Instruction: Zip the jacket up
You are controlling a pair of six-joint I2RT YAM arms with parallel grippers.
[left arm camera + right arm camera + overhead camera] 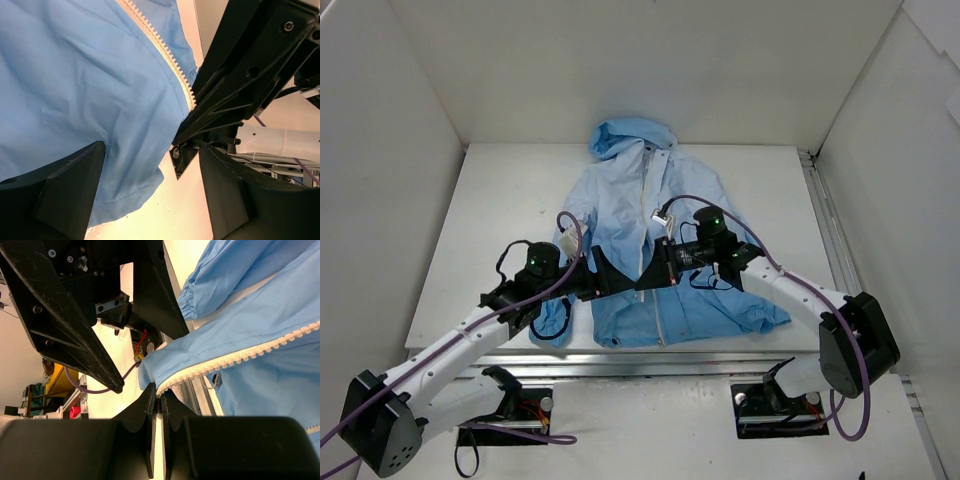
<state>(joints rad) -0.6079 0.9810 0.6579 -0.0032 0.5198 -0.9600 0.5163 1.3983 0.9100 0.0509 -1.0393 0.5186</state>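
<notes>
The light-blue jacket (pixel 620 210) lies flat on the white table (pixel 500 230), hood at the far end, with its white zipper strip (pixel 648 200) running down the middle. My right gripper (pixel 655 268) is shut on the lower end of the zipper strip (pixel 240 356). In the right wrist view the jaws (pixel 159 392) pinch the toothed edge and lift the fabric (pixel 270 305). My left gripper (pixel 612 275) faces it from the left, open. In the left wrist view (pixel 151 150) a jacket panel (pixel 75 85) and zipper teeth (pixel 160 47) lie ahead of it, held up by my right gripper.
White walls enclose the table on three sides. A metal rail (pixel 820 220) runs along the right edge. The left sleeve cuff (pixel 552 322) hangs near the front edge. Purple cables (pixel 570 225) loop over both arms. The right gripper's black body (pixel 240 85) fills the left wrist view's upper right.
</notes>
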